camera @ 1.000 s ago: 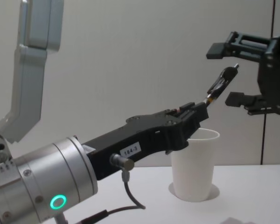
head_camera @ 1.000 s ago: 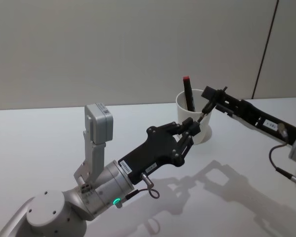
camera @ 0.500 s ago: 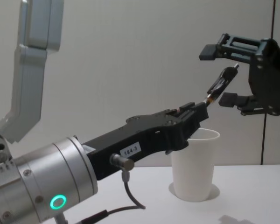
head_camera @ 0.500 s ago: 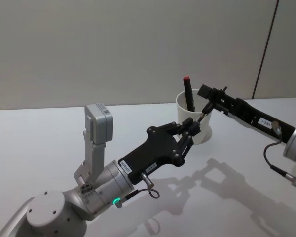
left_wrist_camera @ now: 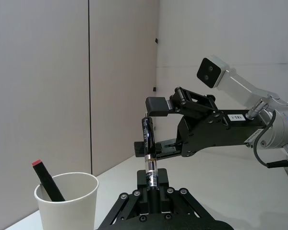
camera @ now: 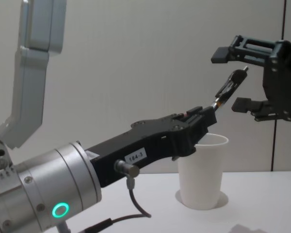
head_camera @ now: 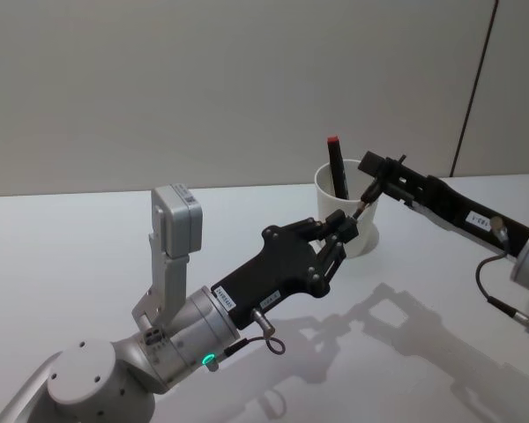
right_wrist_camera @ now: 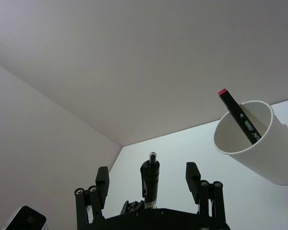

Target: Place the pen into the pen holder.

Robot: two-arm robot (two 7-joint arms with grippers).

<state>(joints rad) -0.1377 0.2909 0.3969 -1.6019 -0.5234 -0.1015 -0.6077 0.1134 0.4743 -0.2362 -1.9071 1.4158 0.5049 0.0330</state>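
Observation:
My left gripper (head_camera: 346, 225) is shut on the lower end of a thin black pen (head_camera: 364, 201), which slants up beside the pen holder's rim. The pen holder (head_camera: 363, 238) is a white paper cup on the table. My right gripper (head_camera: 375, 176) is open, and its two fingers stand on either side of the pen's upper end without touching it. In the right wrist view the pen (right_wrist_camera: 150, 179) stands midway between the spread fingers (right_wrist_camera: 192, 175). From the chest, the pen (camera: 228, 90) rises from the left gripper (camera: 203, 116) into the open right gripper (camera: 235, 77), above the cup (camera: 201, 179).
A black marker with a red cap (head_camera: 337, 167) leans inside the cup, also visible as the marker (right_wrist_camera: 237, 115) in the right wrist view. The white table (head_camera: 88, 264) spreads around the cup, with a plain wall behind it.
The right gripper pushed in over the pen's tip half a second ago and has since drawn back slightly. The left arm, pen and cup have stayed still.

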